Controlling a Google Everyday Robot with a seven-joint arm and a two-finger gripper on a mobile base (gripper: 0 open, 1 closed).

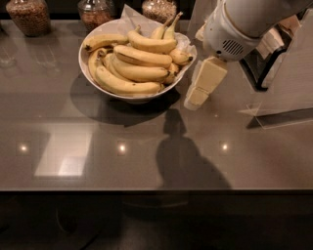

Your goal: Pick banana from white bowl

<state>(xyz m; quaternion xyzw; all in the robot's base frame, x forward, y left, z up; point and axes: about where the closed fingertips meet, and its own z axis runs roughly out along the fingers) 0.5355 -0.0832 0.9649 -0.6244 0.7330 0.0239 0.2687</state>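
The cream-coloured gripper [197, 95] hangs under the robot's bulky white wrist, just off the 4 o'clock side of the wide, shallow white bowl [82, 61] and above the counter. Whether it is open or closed I cannot tell from this angle. The bowl is heaped with ripe yellow bananas [139, 73] on crinkled white paper [131, 14]. The top curved banana [151, 45], lying across the pile towards 1 o'clock, looks the freest to take. A banana is probably light, firm but easily bruised, with smooth skin that may slip, so a gentle hold across its middle seems best. Its neighbours touch it and may roll. The smooth grey counter [98, 161] is glossy, shows ceiling-light spots and the arm's shadow, and would likely let the bowl slide if nudged. Three glass jars of brown grains [95, 12] stand at the bowl's 10 to 1 o'clock, near the back edge.
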